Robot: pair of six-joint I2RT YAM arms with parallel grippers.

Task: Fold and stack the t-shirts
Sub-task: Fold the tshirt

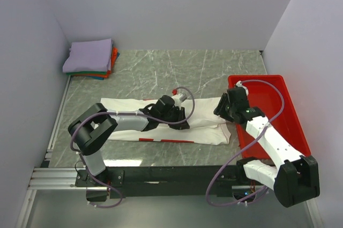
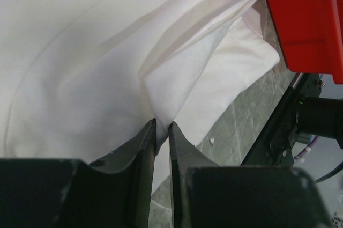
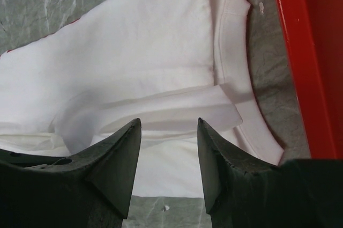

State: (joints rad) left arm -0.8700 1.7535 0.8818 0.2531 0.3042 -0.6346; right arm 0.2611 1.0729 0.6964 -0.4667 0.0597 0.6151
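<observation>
On the marble table, left jaws pinching the white t-shirt, right jaws spread above it.

A white t-shirt is seen laid crosswise on the marbled worktop, folded lengthwise into a long band. A strip of red print shows along its near edge. Part of the cloth is raised in a peaked ridge, pinched at its base between the near-closed fingers of the left tool. Well apart, in the far left corner, a stack of folded t-shirts is set squarely. The top one is lavender, with orange, green and blue edges showing beneath.
</observation>
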